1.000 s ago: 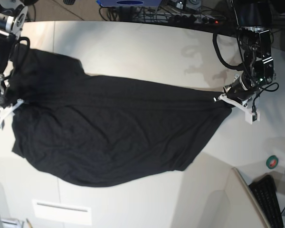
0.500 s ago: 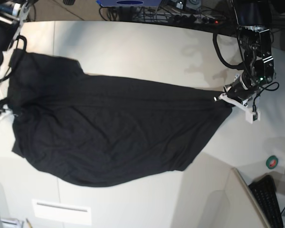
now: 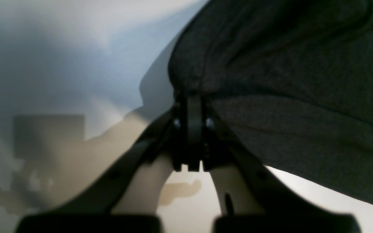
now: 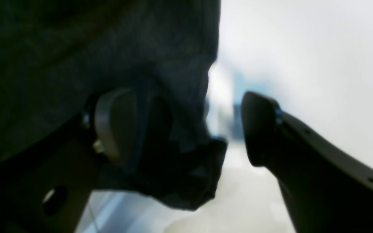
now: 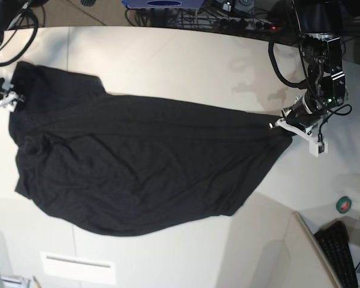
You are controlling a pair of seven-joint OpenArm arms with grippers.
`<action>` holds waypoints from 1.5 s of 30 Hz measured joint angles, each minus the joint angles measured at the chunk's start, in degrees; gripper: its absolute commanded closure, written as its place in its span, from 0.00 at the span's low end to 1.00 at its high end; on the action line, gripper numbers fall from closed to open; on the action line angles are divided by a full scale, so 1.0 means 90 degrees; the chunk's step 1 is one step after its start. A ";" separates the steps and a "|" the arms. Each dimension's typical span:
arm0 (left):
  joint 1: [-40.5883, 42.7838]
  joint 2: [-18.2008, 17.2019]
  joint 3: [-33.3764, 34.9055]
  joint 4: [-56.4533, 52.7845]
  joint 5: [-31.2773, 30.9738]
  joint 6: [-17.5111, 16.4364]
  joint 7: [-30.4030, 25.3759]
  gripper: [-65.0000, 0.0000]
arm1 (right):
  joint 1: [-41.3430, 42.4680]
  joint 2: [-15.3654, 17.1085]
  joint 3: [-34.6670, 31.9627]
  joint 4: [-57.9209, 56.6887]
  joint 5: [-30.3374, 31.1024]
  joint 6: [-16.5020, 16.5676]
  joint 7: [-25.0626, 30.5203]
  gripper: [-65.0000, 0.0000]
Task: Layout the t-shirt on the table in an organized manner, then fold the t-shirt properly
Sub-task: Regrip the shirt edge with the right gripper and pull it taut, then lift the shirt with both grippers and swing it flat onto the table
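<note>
Black, soft and limp, the t-shirt (image 5: pixel 132 162) is spread rumpled across the desk (image 5: pixel 186 60), pinched by the left hand (image 5: pixel 283 123) and released by the spread-jawed right hand (image 4: pixel 189 129), and is best taken at its hems.

t-shirt (image 5: pixel 138 168) spread on table (image 5: pixel 186 66), between grippers

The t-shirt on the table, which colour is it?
Plain black; no print shows on the t-shirt. The base view shows it best.
</note>
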 measured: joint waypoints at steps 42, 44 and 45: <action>0.0809 -0.0012 -0.0002 0.1668 -0.0005 -0.0012 0.0078 1.00 | -0.0736 -0.0036 -0.0488 0.2222 -0.0029 -0.0022 -0.1350 1.00; 0.0741 -0.0015 0.0000 0.1889 -0.0017 -0.0032 0.0073 1.00 | -0.0673 -0.0070 -0.0505 0.2892 0.0039 -0.0044 -0.1583 1.00; 0.0622 -0.0017 -0.0002 0.1902 -0.0005 -0.0036 0.0126 1.00 | -0.0583 -0.0070 -0.0505 0.3096 0.0085 -0.0017 -0.1649 1.00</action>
